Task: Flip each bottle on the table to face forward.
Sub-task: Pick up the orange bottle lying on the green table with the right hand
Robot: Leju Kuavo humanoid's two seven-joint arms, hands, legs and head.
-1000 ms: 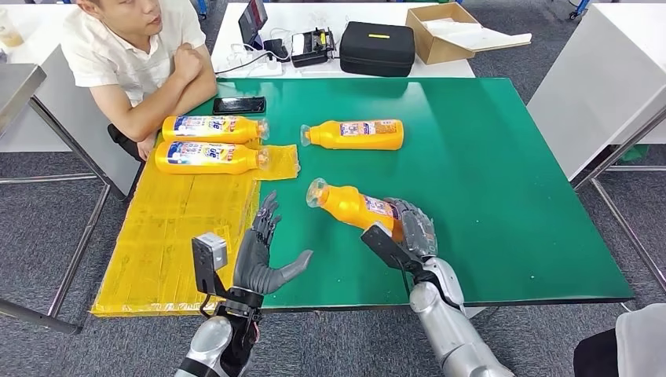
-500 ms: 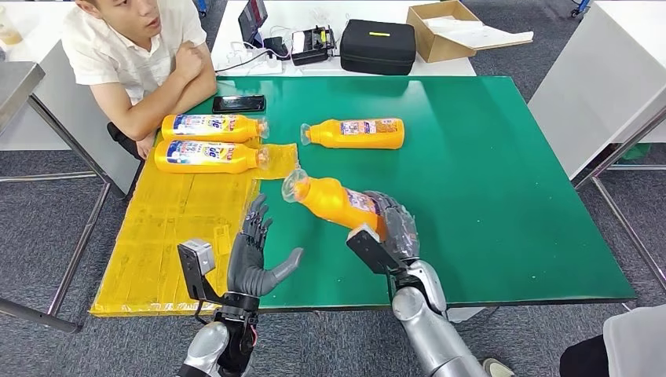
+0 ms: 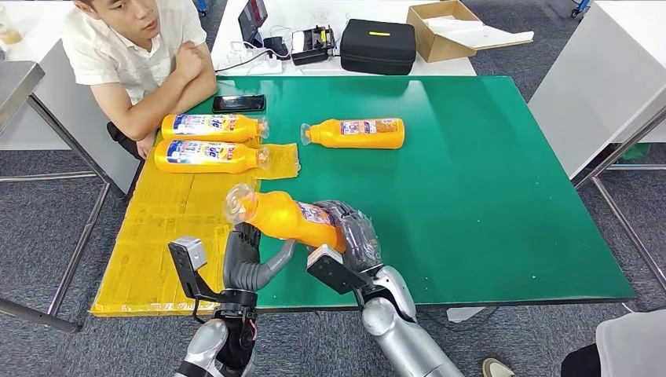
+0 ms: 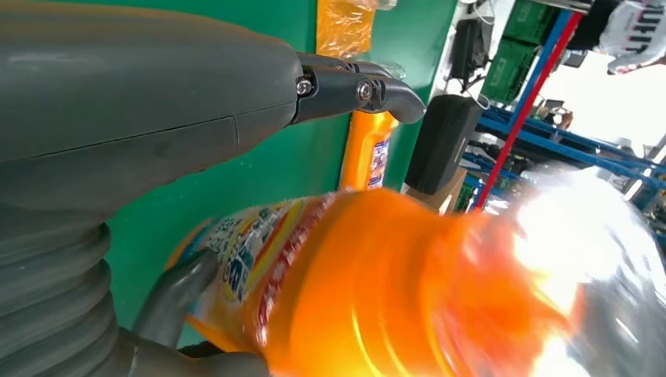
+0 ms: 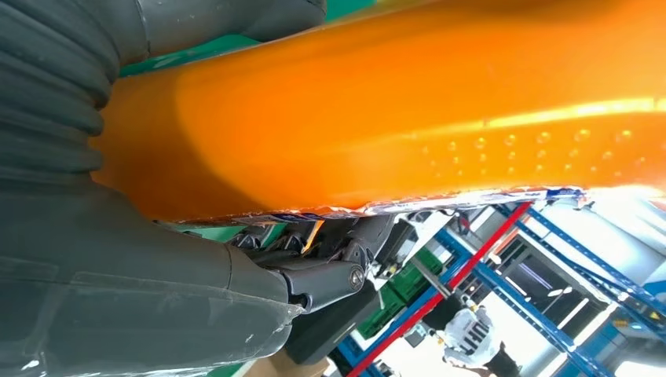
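My right hand (image 3: 351, 238) grips the base end of an orange bottle (image 3: 287, 217) and holds it tilted above the table, clear cap (image 3: 238, 203) pointing left and away. In the right wrist view the bottle (image 5: 408, 110) lies across that hand (image 5: 118, 259). My left hand (image 3: 247, 263) stands open just under the bottle's neck, thumb out to the right. Its wrist view has the bottle (image 4: 377, 290) close over the palm, below the straight fingers (image 4: 353, 82); contact cannot be told. Two labelled bottles (image 3: 210, 126) (image 3: 208, 156) lie on the yellow mat (image 3: 173, 236). A third (image 3: 355, 133) lies on the green table (image 3: 487, 196).
A person sits at the table's far left corner, arms resting by a black phone (image 3: 239, 104). Behind the green table stand a black case (image 3: 378, 47), a cardboard box (image 3: 440, 31) and small devices. A white table edge runs along the right.
My right hand has carried the bottle left and a little higher, over to my left hand. The left hand has sunk slightly and now sits under the bottle's neck.
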